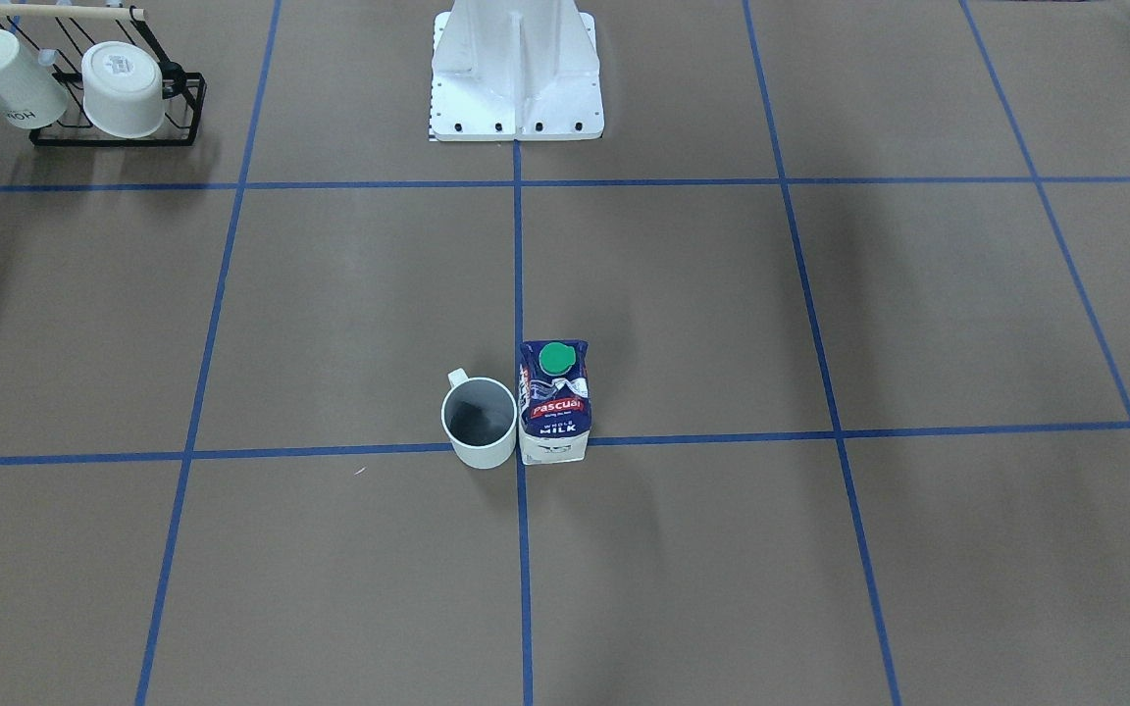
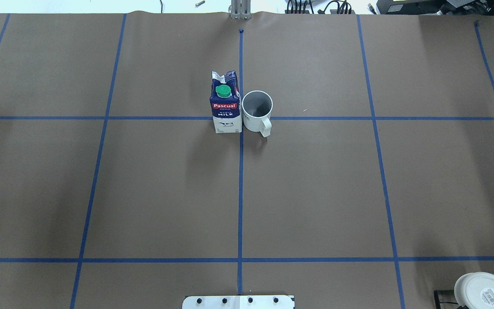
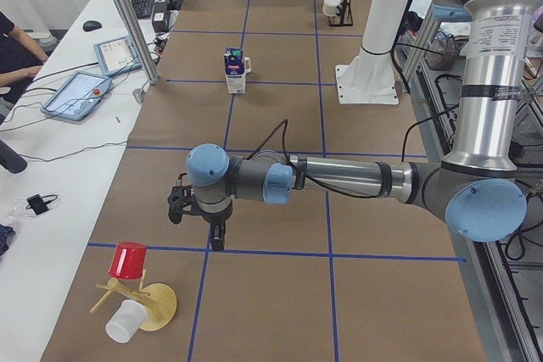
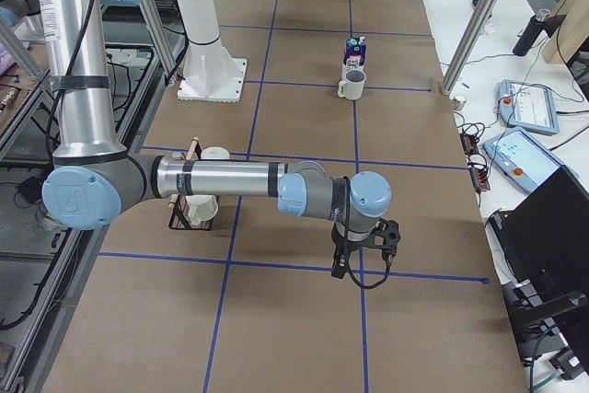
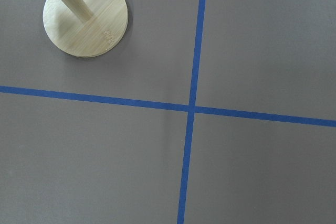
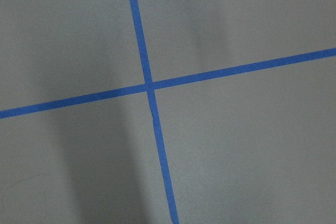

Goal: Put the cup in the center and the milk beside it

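Note:
The cup (image 1: 479, 422), a small white mug with a dark grey inside, stands upright at the crossing of blue tape lines near the table's middle. The milk (image 1: 553, 402), a dark blue carton with a green cap, stands upright right beside it, almost touching. Both also show in the overhead view, the cup (image 2: 257, 110) and the milk (image 2: 225, 107). My left gripper (image 3: 199, 222) hangs low over the table far from them, near the left end. My right gripper (image 4: 363, 264) hangs low near the right end. I cannot tell whether either is open or shut. The right wrist view shows only paper and tape.
A black rack (image 1: 119, 127) with two white cups stands at the robot's right-hand corner. A wooden mug tree (image 3: 140, 294) with a red cup stands near my left gripper; its round base (image 5: 85, 15) shows in the left wrist view. The white robot base (image 1: 516, 78) is at the table's back edge.

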Controlling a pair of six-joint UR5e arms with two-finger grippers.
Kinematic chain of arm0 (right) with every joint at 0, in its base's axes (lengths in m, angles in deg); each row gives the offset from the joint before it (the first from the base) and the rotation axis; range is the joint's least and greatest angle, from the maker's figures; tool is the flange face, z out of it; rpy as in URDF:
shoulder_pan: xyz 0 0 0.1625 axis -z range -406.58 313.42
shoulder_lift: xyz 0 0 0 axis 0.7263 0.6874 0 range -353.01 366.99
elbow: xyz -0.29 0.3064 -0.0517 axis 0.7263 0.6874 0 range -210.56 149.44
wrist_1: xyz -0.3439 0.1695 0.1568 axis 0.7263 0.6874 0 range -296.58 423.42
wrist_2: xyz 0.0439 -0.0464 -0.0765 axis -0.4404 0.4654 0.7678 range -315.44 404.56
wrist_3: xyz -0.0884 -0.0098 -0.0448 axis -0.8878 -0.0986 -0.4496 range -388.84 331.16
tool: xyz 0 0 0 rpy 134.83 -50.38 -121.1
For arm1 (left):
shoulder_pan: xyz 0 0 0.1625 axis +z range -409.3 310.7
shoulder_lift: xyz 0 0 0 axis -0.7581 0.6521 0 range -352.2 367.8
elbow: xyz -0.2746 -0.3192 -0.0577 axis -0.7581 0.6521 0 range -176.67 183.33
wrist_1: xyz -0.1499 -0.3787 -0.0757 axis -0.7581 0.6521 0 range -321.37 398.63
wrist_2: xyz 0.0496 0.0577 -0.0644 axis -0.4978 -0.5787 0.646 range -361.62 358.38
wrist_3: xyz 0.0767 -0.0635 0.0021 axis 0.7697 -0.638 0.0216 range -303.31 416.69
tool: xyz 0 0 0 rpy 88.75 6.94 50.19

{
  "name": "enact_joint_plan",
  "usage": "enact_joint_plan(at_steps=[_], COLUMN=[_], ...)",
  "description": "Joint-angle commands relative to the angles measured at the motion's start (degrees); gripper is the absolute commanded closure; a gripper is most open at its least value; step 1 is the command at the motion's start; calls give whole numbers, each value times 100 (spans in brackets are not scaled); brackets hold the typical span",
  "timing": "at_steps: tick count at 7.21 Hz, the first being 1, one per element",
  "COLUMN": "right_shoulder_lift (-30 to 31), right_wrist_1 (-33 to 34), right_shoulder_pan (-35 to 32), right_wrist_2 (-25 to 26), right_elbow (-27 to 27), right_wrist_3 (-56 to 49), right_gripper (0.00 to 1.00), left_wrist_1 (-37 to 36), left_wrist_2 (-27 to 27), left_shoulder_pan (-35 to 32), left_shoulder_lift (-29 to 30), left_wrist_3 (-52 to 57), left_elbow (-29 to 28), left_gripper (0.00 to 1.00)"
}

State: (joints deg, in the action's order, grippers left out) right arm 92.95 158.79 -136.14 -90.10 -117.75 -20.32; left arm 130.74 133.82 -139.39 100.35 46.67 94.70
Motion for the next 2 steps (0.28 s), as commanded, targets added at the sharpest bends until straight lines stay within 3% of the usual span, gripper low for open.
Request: enact_joint_plan(at_steps=[1,2], right_shoulder_lift=[0,26], right_wrist_1=[-10,-19], right_shoulder_pan=[0,0], right_wrist_2=[-25,-60], right_elbow=[0,0], right_wrist_3=[0,0], right_gripper=[0,0], left_wrist_1=[9,9], left_wrist_2=[0,0], left_shoulder_pan=[0,9], left_shoulder_lift=[0,0], left_wrist_3=[0,0], left_elbow=[-31,-48], left_gripper=[2,2])
